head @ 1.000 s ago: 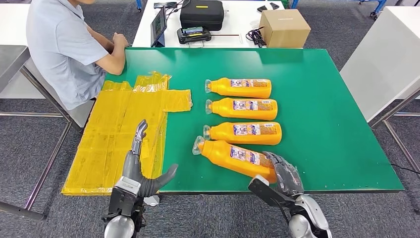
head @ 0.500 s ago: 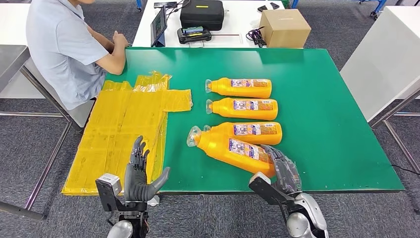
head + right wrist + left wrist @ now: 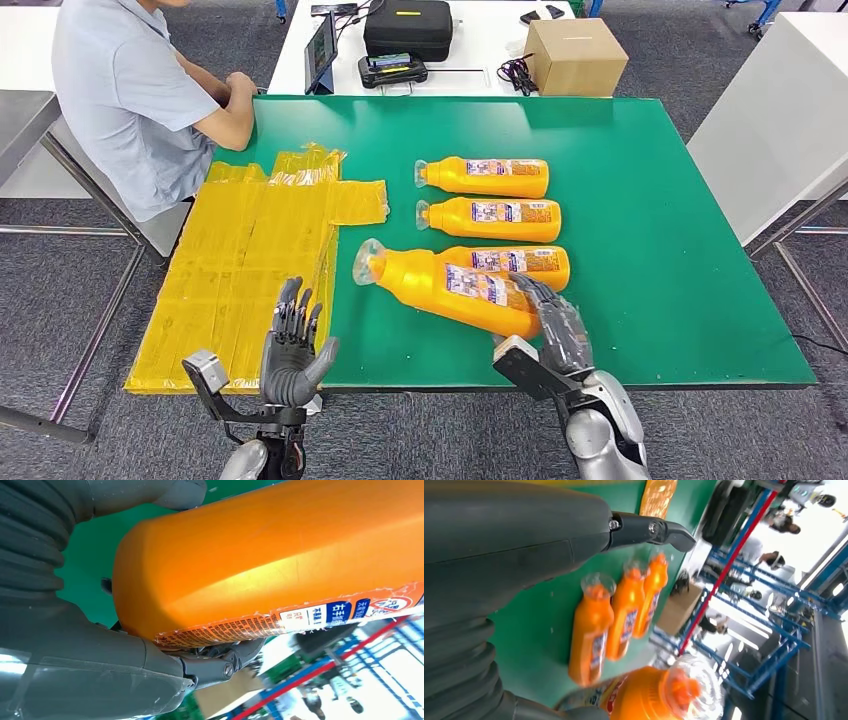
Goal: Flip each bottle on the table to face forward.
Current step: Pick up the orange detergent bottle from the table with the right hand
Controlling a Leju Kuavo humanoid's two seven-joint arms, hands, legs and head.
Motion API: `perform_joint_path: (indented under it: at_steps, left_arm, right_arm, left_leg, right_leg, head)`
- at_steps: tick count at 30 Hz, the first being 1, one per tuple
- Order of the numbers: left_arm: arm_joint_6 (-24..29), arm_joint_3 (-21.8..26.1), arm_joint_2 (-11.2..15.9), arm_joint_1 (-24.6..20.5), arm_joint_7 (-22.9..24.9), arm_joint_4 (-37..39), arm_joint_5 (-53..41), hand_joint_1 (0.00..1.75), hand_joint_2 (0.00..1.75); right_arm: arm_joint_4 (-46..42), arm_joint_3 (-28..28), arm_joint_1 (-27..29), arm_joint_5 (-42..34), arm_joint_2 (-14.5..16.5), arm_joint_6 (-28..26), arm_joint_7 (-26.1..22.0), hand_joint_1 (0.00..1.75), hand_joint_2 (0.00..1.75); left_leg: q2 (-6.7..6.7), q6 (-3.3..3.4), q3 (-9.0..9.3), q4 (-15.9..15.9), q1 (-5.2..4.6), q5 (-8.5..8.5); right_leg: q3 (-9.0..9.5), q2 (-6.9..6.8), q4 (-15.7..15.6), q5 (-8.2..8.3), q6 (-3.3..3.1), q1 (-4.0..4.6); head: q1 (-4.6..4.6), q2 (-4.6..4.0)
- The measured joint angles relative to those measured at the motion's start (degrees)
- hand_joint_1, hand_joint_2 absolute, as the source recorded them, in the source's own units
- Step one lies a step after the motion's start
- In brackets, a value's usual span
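Observation:
Several orange bottles lie on the green table (image 3: 650, 220). My right hand (image 3: 555, 325) grips the base of the nearest bottle (image 3: 440, 282) (image 3: 280, 555) and holds it lifted, tilted, its clear cap toward the left. It overlaps the third bottle (image 3: 535, 262). Farther back lie the second bottle (image 3: 490, 219) and the farthest bottle (image 3: 485, 177), labels up, caps to the left. My left hand (image 3: 292, 350) hovers at the table's near edge, fingers apart, holding nothing. The left wrist view shows the three lying bottles (image 3: 616, 620) and the lifted bottle's cap (image 3: 684, 690).
Yellow plastic sheets (image 3: 250, 260) cover the table's left part. A person (image 3: 140, 100) sits at the far left corner, arms on the table. Behind, a white table carries a cardboard box (image 3: 575, 55), a black case (image 3: 407, 28) and a tablet (image 3: 320, 52).
My right hand has raised the nearest bottle and swung its cap end up and to the left, over the third bottle. My left hand has turned and shifted slightly right.

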Motion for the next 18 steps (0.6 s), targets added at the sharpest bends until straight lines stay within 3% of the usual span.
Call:
perform_joint_path:
  at_steps: [7,18]
  left_arm:
    - [-5.45,0.07,0.0,-2.84,-1.08,4.85,4.05,0.0,1.75]
    - [-8.22,-0.29,0.0,-5.27,-3.18,7.18,4.78,0.0,1.75]
  right_arm:
    - [2.61,4.52,-2.7,-1.68,0.43,0.37,-1.07,1.75,1.75]
    - [6.17,8.08,-4.81,-2.99,0.75,0.78,-1.98,1.75,1.75]
  left_leg:
    - [0.0,0.0,0.0,0.0,0.0,0.01]
    - [0.0,0.0,-0.01,0.0,0.0,0.01]
  right_leg:
    - [0.0,0.0,0.01,0.0,0.0,0.0]
    - [-0.02,0.0,0.01,0.0,0.0,0.0]
  head:
    - [-0.01,0.0]
    - [-0.01,0.0]
